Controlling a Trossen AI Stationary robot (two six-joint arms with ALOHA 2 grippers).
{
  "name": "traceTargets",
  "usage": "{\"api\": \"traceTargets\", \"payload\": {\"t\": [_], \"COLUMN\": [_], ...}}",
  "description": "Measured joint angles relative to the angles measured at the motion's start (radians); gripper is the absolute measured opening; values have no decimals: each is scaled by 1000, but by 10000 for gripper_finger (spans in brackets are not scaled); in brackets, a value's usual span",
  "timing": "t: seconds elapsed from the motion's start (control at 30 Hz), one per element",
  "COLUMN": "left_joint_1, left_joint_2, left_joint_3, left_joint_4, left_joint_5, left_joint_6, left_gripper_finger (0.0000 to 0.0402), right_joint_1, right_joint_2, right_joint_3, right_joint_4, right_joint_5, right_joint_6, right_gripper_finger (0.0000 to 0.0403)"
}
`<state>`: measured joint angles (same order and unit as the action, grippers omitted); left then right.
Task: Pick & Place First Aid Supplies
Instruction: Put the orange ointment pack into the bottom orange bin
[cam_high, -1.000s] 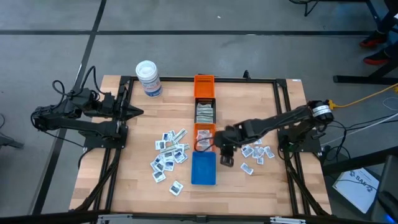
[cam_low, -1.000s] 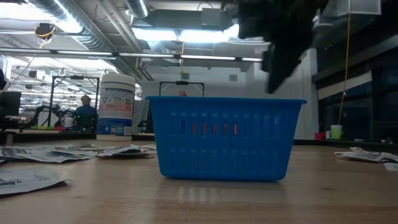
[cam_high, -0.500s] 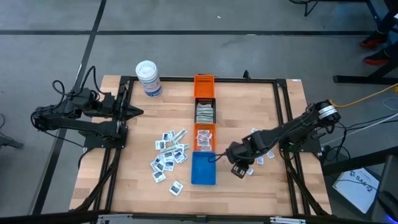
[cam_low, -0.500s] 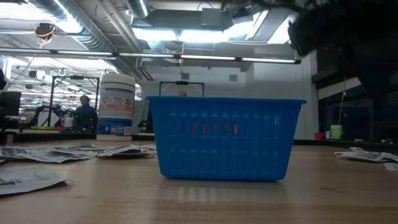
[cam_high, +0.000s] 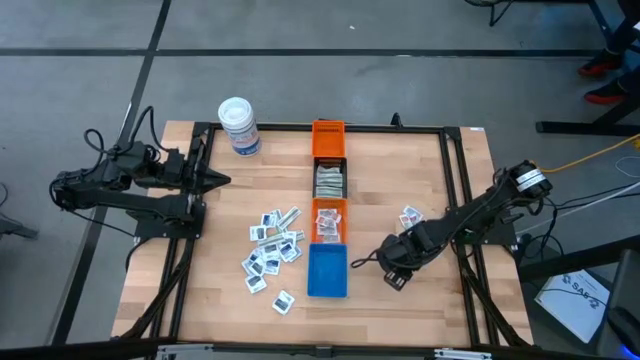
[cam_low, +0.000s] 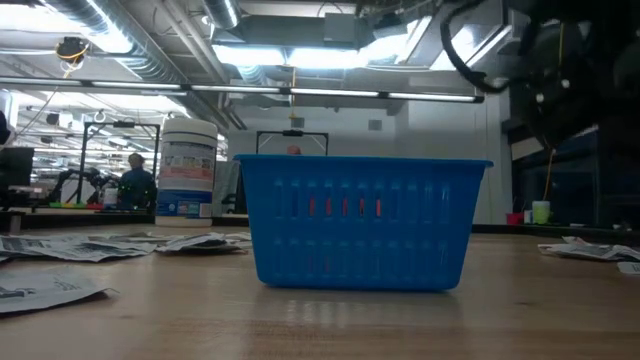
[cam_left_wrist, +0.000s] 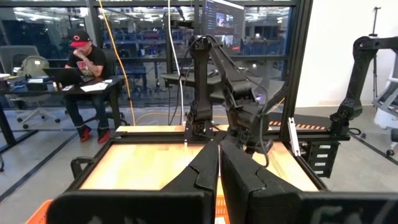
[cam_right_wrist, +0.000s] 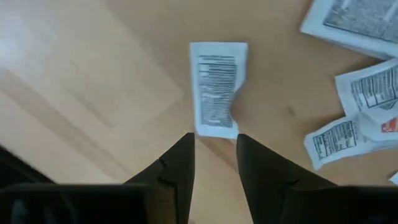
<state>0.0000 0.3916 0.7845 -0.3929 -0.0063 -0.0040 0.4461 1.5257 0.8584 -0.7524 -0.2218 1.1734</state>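
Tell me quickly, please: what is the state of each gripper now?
Left gripper: shut, holding nothing, waiting at the table's left edge.
Right gripper: open a little, empty, just above a white packet on the table beside the blue bin.

No text is legible anywhere. Packet just ahead of the right claw carries black print lines, too blurred to read. Neighbouring packets show black print plus a small red mark, unreadable. White tub has a blue label with print, too small to make out. Paper sheet on the floor beside the bench bears dark lettering, not decipherable. Monitor in the room shows bright screen content, unreadable.
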Motion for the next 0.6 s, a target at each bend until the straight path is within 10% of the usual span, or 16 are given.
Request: {"api": "traceTargets", "payload": {"t": [0.6], "left_joint_1": [0], "left_joint_2": [0], "left_joint_3": [0], "left_joint_4": [0], "left_joint_5": [0], "left_joint_6": [0], "left_gripper_finger": [8], "right_joint_1": [-1], "right_joint_2": [2], "right_joint_3": [-131], "right_joint_4": [195], "right_joint_5": [-28], "right_joint_6": [5], "right_gripper_finger": [109]}}
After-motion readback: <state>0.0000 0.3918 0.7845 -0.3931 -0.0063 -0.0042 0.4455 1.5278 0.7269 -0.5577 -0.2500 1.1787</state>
